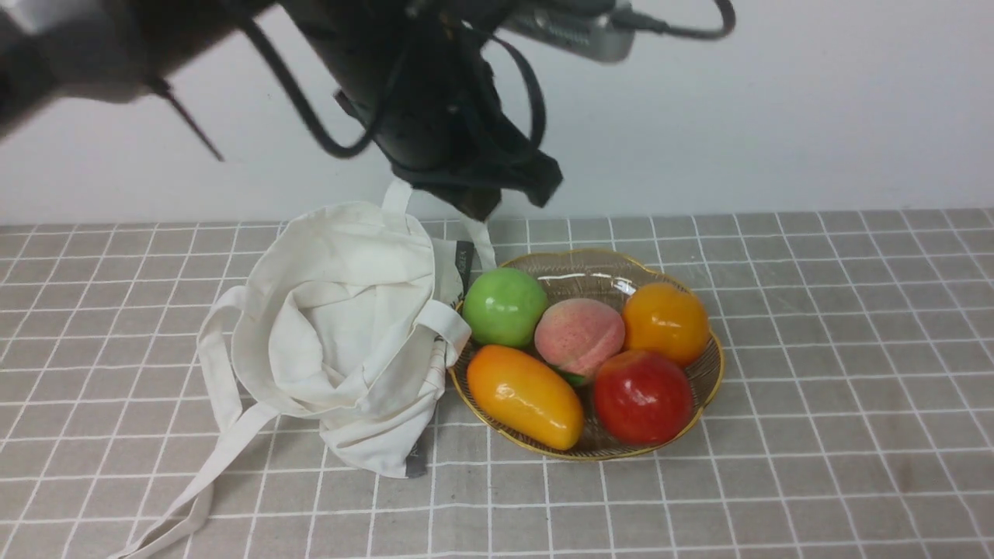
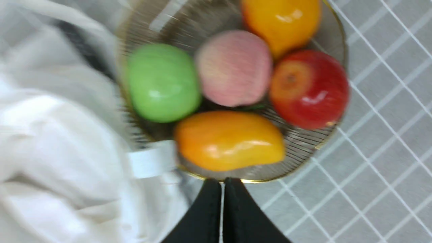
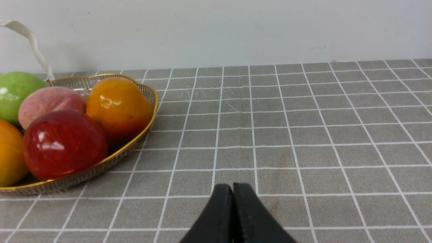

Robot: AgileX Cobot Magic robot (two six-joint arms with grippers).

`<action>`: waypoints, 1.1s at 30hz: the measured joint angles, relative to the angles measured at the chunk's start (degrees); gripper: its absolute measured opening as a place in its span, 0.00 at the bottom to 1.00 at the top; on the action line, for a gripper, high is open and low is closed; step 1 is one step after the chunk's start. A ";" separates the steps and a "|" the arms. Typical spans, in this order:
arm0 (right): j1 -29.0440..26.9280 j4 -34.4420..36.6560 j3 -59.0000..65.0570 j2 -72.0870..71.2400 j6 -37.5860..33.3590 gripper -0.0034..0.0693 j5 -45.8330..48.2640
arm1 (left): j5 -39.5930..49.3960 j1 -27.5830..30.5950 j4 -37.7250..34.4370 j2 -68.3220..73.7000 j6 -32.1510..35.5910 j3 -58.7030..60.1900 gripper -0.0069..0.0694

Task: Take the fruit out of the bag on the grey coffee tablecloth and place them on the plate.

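Note:
The glossy red fruit (image 1: 643,396) lies in the plate (image 1: 717,365) at its near right, and also shows in the left wrist view (image 2: 310,89) and the right wrist view (image 3: 64,143). The off-white bag (image 1: 342,310) lies crumpled and slack on the grey coffee tablecloth (image 1: 839,349), touching the plate's left rim. My left gripper (image 1: 497,202) hangs above the plate's near left edge; in its wrist view (image 2: 222,184) the jaws are shut with nothing between them. A bag strap (image 1: 397,194) rises just beside it. My right gripper (image 3: 233,189) is shut and empty, low over the cloth right of the plate.
The plate also holds a green apple (image 1: 505,307), a pink peach (image 1: 578,335), a round orange fruit (image 1: 665,322) and a long yellow-orange fruit (image 1: 524,396). A long bag strap (image 1: 206,481) trails to the front left. A white wall stands behind.

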 joint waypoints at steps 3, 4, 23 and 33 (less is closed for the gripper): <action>0.00 0.00 0.00 0.00 0.00 0.03 0.00 | -0.12 -0.12 -0.11 -7.42 -1.17 6.93 0.08; 0.00 0.00 0.00 0.00 0.00 0.03 0.00 | -0.67 -0.20 -0.32 -9.07 -1.17 9.80 0.08; 0.00 0.00 0.00 0.00 0.00 0.03 0.00 | -36.41 -1.56 -5.60 -38.64 -1.17 65.05 0.08; 0.00 0.00 0.00 0.00 0.00 0.03 0.00 | -36.47 -1.56 -4.44 -38.64 -1.22 65.78 0.08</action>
